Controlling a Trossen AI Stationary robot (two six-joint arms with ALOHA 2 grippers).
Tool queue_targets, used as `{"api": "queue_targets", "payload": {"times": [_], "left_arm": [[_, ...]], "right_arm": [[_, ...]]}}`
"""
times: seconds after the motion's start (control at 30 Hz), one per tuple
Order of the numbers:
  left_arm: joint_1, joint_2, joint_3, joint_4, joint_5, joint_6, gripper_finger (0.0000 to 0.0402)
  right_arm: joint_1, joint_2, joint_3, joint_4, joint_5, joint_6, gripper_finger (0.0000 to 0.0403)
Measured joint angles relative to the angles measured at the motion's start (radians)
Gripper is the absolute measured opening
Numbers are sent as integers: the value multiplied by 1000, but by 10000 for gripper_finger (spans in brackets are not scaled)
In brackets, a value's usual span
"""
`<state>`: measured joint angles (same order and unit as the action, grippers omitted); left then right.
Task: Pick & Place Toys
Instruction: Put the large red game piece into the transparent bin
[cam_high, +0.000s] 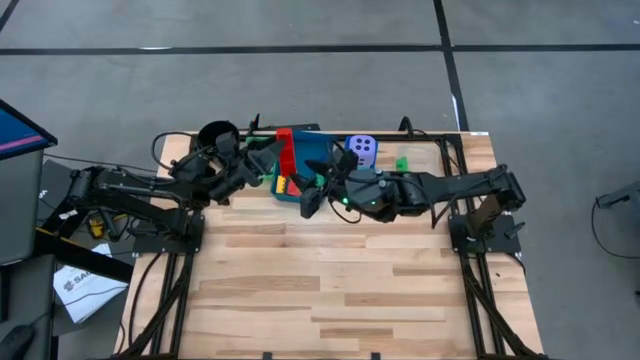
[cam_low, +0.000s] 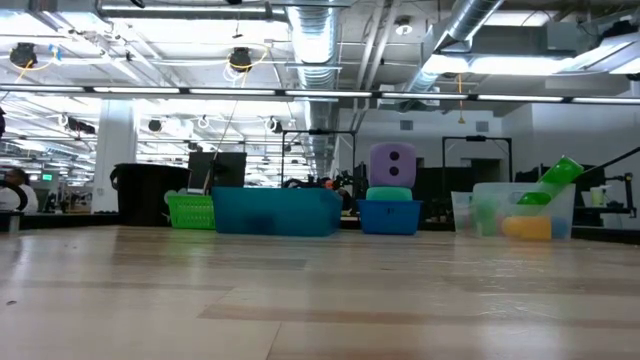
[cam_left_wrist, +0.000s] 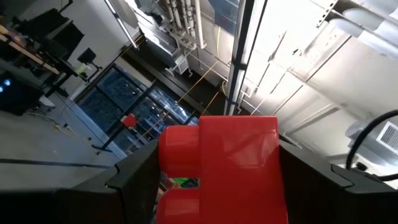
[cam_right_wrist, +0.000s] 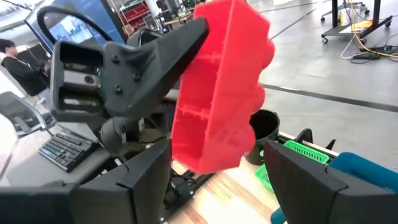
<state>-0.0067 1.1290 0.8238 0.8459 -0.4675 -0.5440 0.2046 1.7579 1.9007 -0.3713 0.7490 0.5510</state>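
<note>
A long red brick (cam_high: 285, 152) is held up above the blue tray (cam_high: 312, 160) at the table's far side, with my left gripper (cam_high: 266, 166) shut on it. My right gripper (cam_high: 318, 188) comes in from the right and is open. In the right wrist view its fingers stand on either side of the red brick's lower end (cam_right_wrist: 211, 155); I cannot tell whether they touch it. A purple dice (cam_high: 362, 150) sits just right of the tray, on a teal cube (cam_low: 390, 195). Neither arm shows in the low view. My left gripper pinches the red brick (cam_left_wrist: 217, 168) between its two fingers. One finger (cam_right_wrist: 168, 53) lies on the hollow underside, in the brick's upper half; the other is hidden behind the brick on its studded side. The fingers come from the table's left, slanting up. The brick stands nearly upright, clear of the table.
A black cup (cam_high: 218, 135) and a green basket (cam_low: 190, 210) stand at the far left. A small green brick (cam_high: 402, 162) lies to the right of the dice. A clear tray (cam_low: 510, 210) holds green and yellow bricks. The near half of the wooden table (cam_high: 330, 290) is bare.
</note>
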Motion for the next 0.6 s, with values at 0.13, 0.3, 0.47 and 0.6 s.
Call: {"api": "queue_targets", "payload": {"times": [0.13, 0.3, 0.47, 0.6], "left_arm": [[0, 0, 0, 0, 4, -17, 263], [-1, 0, 0, -2, 13, -18, 262], [-9, 3, -2, -13, 6, -13, 262], [-14, 9, -2, -6, 8, -14, 262]], "right_arm": [[-11, -2, 0, -11, 0, 2, 250], [-28, -2, 0, -62, -42, 69, 250], [-39, -3, 0, -115, -51, 125, 250], [-39, -3, 0, -106, -52, 124, 250]]}}
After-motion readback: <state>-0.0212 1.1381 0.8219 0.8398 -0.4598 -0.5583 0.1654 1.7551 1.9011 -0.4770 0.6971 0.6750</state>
